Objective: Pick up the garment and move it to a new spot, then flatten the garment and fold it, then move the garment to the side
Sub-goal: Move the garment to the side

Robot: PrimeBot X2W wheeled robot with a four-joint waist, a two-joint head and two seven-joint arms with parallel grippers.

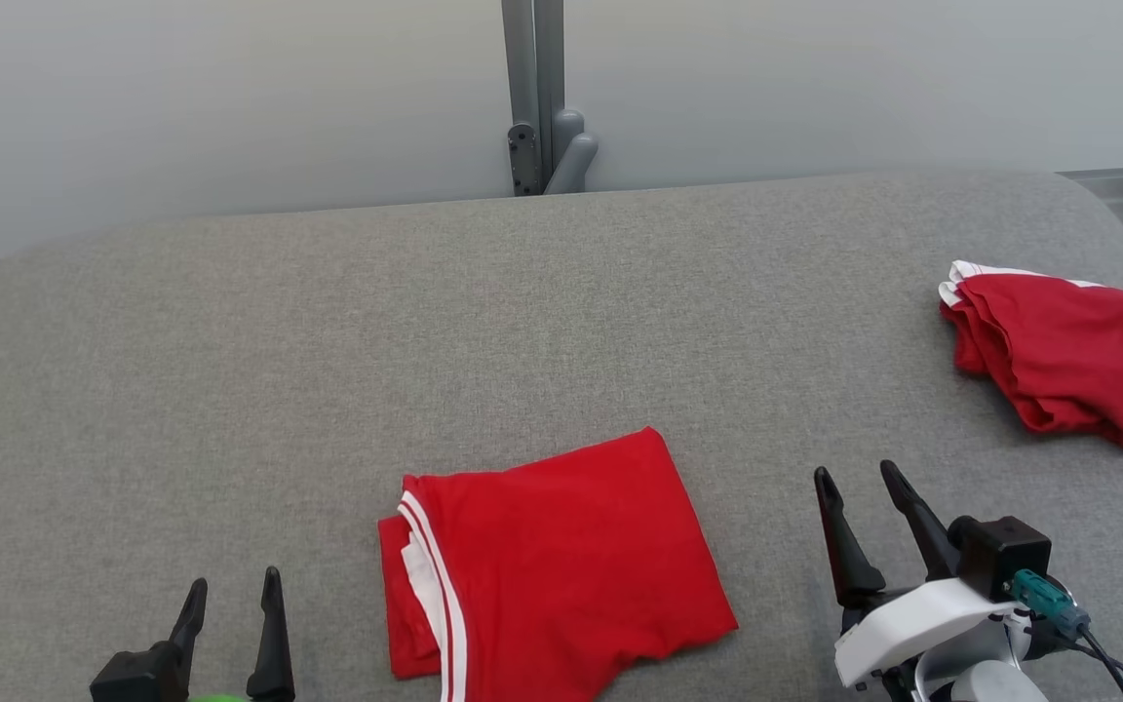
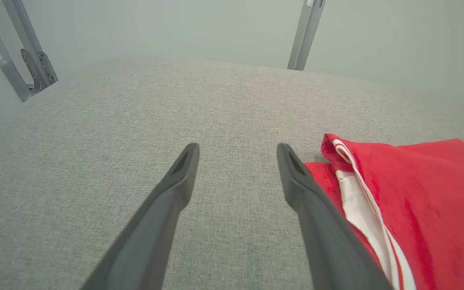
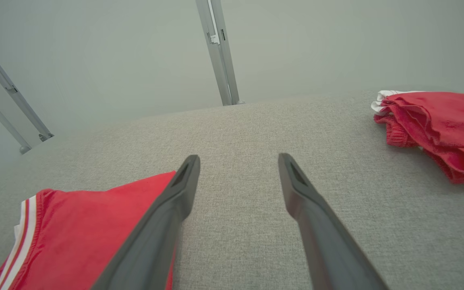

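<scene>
Near edge of garment (image 1: 561, 556) cut off; left gripper (image 1: 235, 577) and right gripper (image 1: 854, 470) jaws wide.

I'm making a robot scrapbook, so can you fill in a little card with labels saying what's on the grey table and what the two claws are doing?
surface: grey padded surface
middle, near the robot: folded red garment with white stripes, lying flat
far right: second red garment, loosely bundled
left gripper: open, holding nothing, left of the folded garment
right gripper: open, holding nothing, right of the folded garment
</scene>
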